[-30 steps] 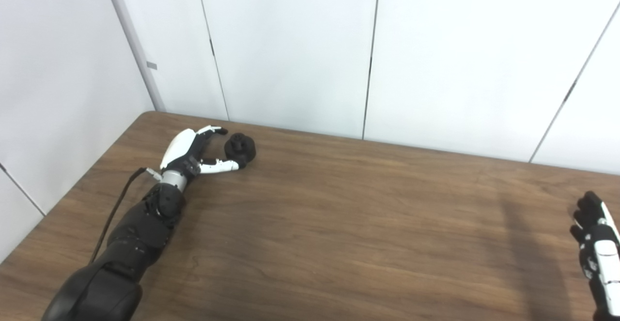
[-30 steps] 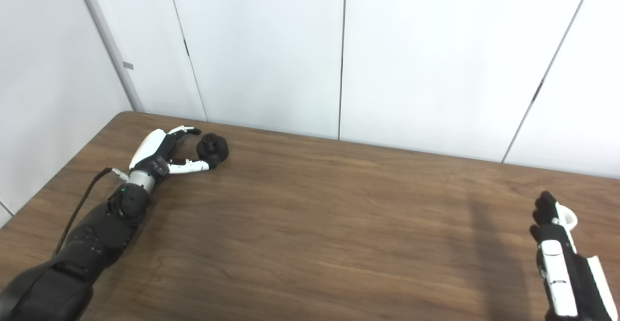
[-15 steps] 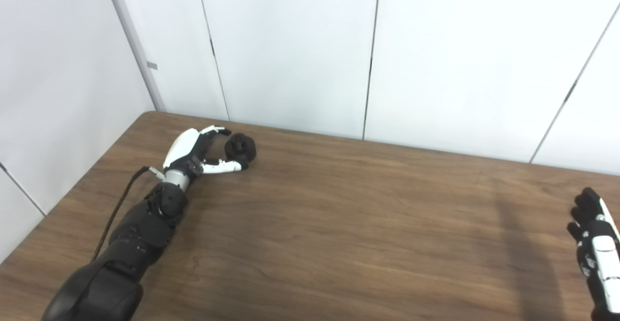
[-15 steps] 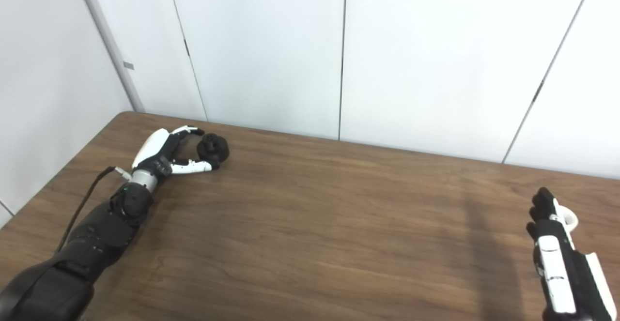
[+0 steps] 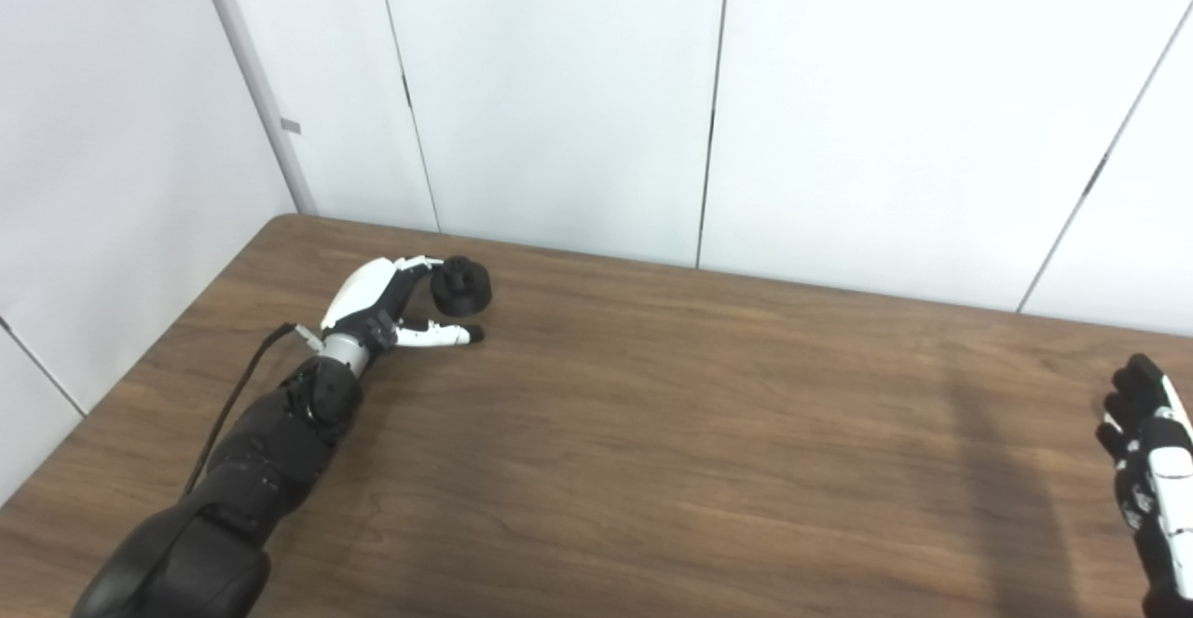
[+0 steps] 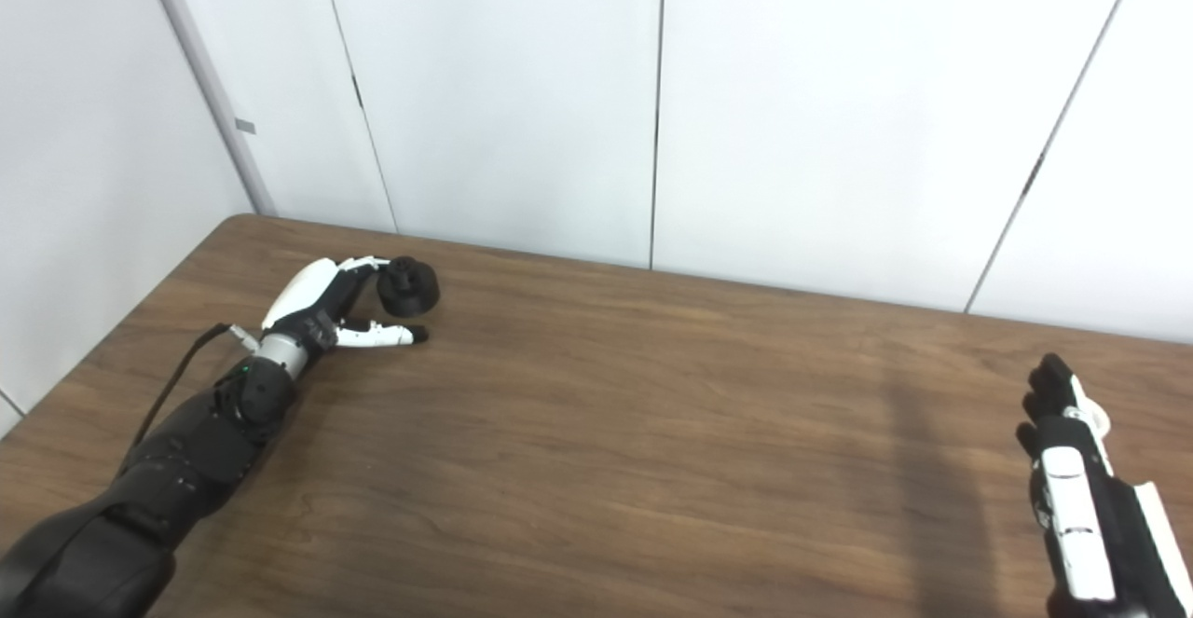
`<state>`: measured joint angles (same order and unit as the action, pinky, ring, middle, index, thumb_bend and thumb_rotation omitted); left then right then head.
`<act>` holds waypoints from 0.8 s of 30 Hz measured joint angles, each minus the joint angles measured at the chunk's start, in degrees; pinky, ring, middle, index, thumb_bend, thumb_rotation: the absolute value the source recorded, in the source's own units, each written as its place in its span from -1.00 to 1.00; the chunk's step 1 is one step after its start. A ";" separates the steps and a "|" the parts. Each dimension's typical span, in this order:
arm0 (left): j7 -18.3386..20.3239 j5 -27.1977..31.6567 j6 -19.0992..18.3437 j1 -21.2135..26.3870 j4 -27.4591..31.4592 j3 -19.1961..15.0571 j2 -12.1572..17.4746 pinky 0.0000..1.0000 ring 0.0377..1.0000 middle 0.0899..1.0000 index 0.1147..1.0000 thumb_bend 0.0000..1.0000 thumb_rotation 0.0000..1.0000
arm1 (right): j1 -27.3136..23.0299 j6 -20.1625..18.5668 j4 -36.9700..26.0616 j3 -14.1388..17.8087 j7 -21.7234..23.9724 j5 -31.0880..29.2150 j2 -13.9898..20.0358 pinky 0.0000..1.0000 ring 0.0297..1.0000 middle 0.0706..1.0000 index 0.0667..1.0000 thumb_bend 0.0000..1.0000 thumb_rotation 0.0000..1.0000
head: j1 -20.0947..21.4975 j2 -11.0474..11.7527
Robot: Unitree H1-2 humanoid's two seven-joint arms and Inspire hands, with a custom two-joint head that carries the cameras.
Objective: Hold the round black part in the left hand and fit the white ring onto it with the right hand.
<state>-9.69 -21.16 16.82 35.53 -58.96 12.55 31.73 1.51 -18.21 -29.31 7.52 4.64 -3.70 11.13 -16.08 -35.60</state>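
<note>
Left eye view: left hand [image 5: 377, 306], fingers spread, touches round black plastic part [image 5: 460, 284] near brown wood table [image 5: 652, 432] far-left corner w/o enclosing it; part may roll off.

Right eye view: right hand [image 6: 1072, 478] is open by white ring [image 6: 1100, 419], near table's right edge; could slip.

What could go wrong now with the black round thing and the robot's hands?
The round black part sits at the left hand's fingertips, with the thumb stretched out beside it rather than around it, so it might get pushed away or slip when lifted. The white ring is only just visible behind the right hand near the table's right side; that hand is open, and the ring could get bumped.
</note>
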 measured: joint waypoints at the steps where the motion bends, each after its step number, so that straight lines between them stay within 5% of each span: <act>1: -0.05 -0.09 0.11 0.20 -0.41 0.21 0.04 1.00 0.92 0.82 0.60 0.93 -0.18 | 0.00 -0.15 0.00 0.09 -0.02 0.00 0.00 1.00 1.00 1.00 1.00 -0.56 0.91 | 0.09 0.09; 24: -1.65 1.51 2.55 1.70 -4.52 -1.52 -0.88 0.93 0.86 0.73 0.45 0.83 -0.45 | 0.00 -0.36 -0.03 0.19 0.03 -0.21 0.09 1.00 1.00 1.00 1.00 -0.53 0.84 | 1.23 0.62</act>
<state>-11.33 -19.64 19.37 37.23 -63.48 11.03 30.85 1.51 -18.58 -29.34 7.71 4.67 -3.91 11.21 -14.86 -34.98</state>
